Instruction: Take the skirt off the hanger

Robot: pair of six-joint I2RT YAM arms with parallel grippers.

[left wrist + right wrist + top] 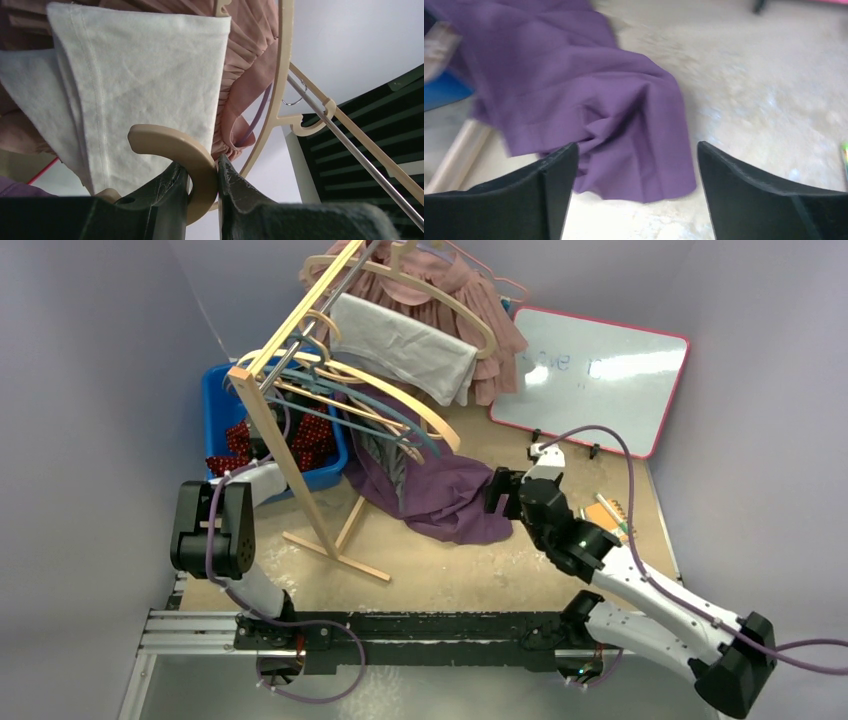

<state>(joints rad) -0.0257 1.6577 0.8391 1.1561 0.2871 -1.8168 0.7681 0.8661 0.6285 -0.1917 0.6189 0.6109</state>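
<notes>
The soft purple cloth skirt (440, 490) lies slumped on the pale table (450, 575), beside the tan wooden clothes rack (300, 475). Its long way runs from under the rack down to the right. Its loose end points at the right claw (497, 492). That claw is wide open and holds nothing. The left claw (200, 167) is pinched tight on the curved tan hanger (170, 142).
</notes>
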